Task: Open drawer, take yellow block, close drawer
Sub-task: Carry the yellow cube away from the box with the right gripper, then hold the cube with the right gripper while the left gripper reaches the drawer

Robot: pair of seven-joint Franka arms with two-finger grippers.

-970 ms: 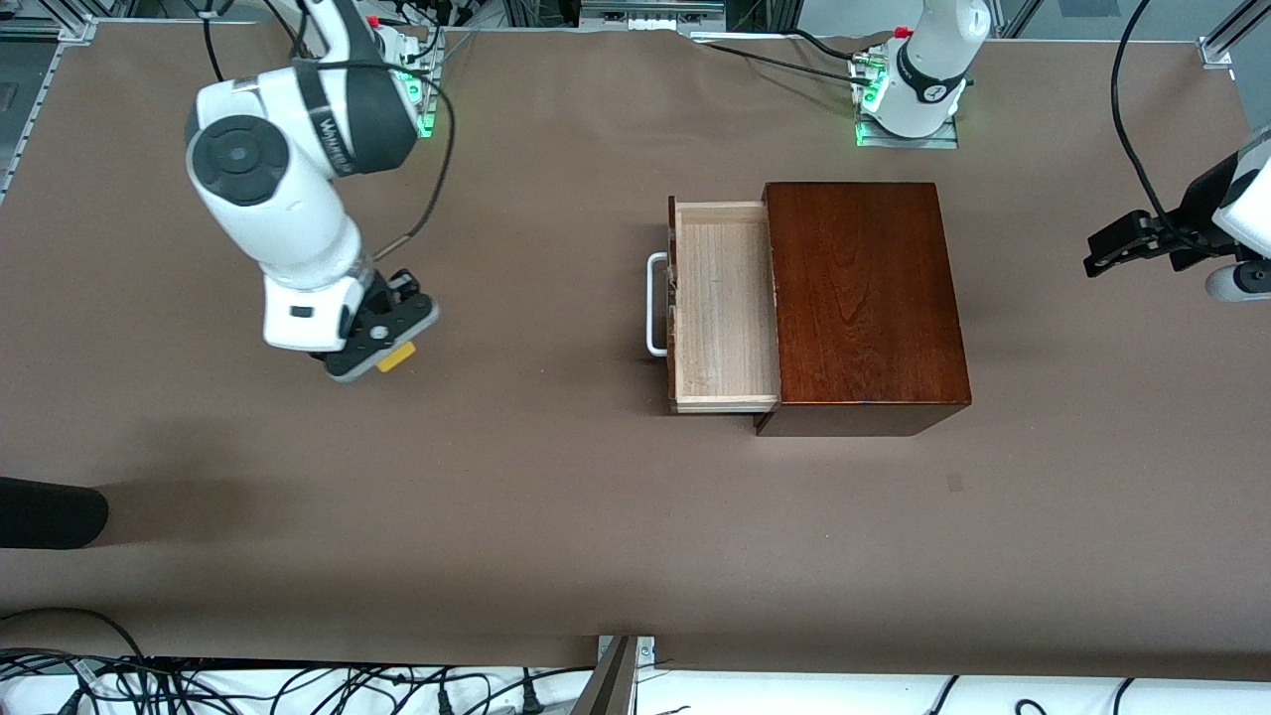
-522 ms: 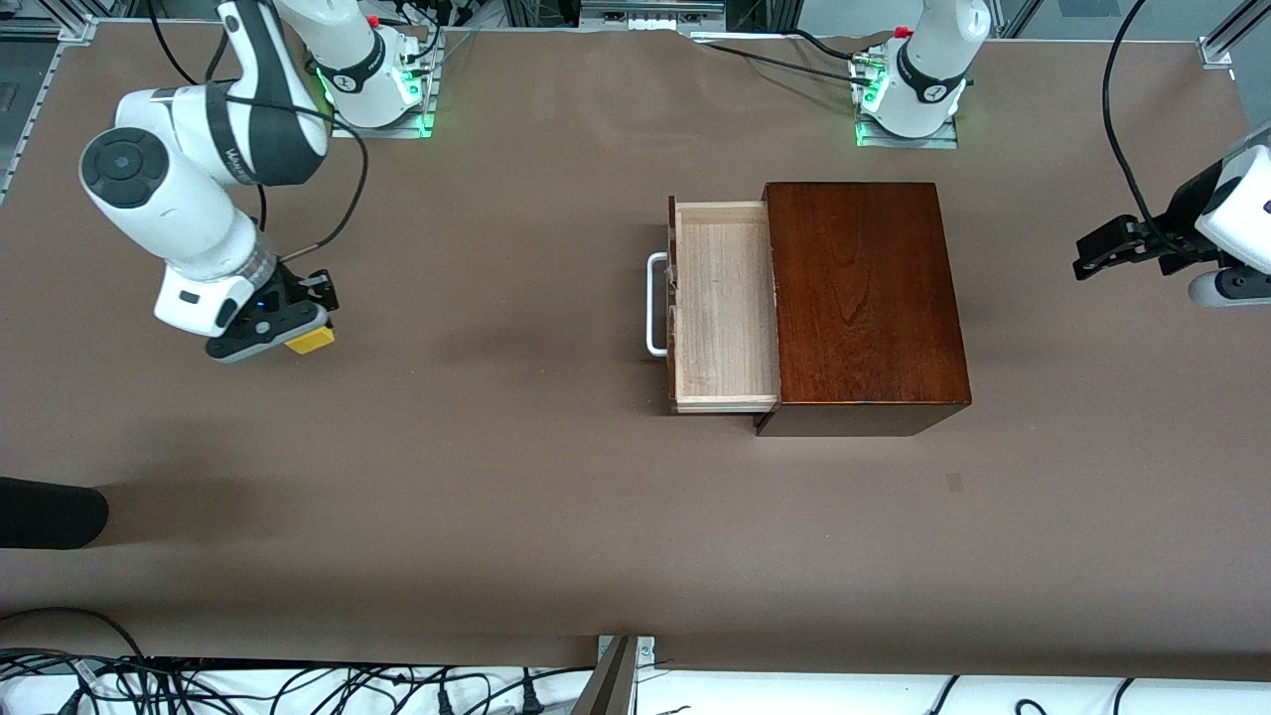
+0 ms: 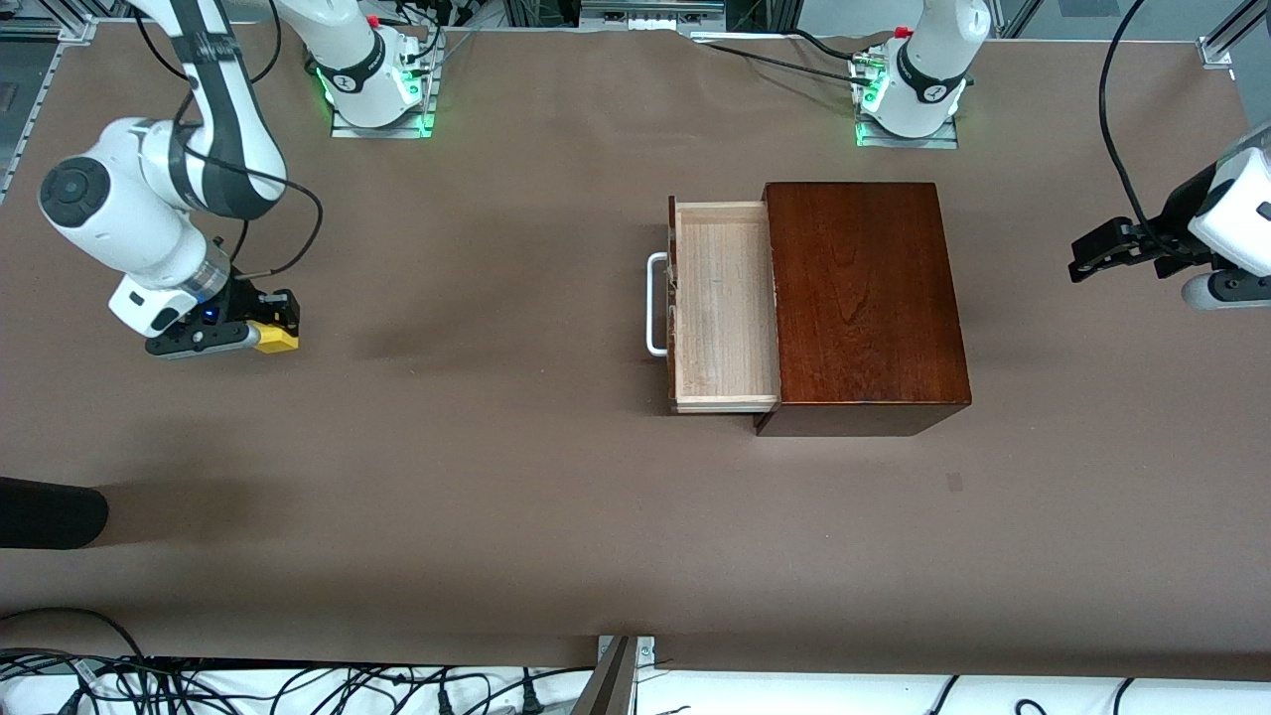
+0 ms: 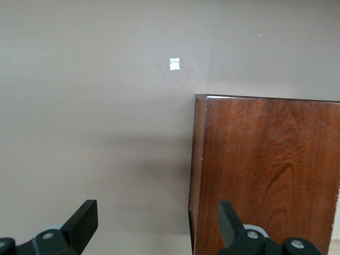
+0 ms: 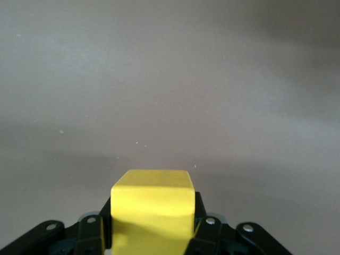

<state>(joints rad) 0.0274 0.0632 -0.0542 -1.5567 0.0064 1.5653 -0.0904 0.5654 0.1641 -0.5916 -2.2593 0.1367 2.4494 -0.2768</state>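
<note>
I am holding my right hand (image 3: pixel 270 336) low over the bare tabletop (image 3: pixel 496 497) toward the right arm's end, with the forearm slanting down from a bent elbow and the wrist turned so the fingers are pointing down at the surface. Its fingers are clamped on the yellow block (image 3: pixel 278 340), which is sticking out past the fingertips; in the right wrist view the yellow block (image 5: pixel 151 210) is sitting squarely between the two black pads, with only brown surface below it.

My left hand (image 3: pixel 1097 256) is waiting in the air at the left arm's end of the tabletop, well apart from the box (image 3: pixel 864 298), its fingers spread wide and gripping nothing. In the left wrist view the two fingertips (image 4: pixel 85 220) are standing far apart, one over bare surface and the other over the box's glossy top (image 4: pixel 265 175).

The drawer (image 3: pixel 720 303) is standing pulled out of the box toward the right arm's end, its pale wood tray lying bare and its white loop handle (image 3: pixel 655 305) facing my right hand. The tabletop is covered in brown paper, with cables (image 3: pixel 298 685) trailing along the edge nearest the front camera.

Compared with a second ago, my right hand has been carrying the block away from the drawer, toward the right arm's end. The drawer is staying as it was.
</note>
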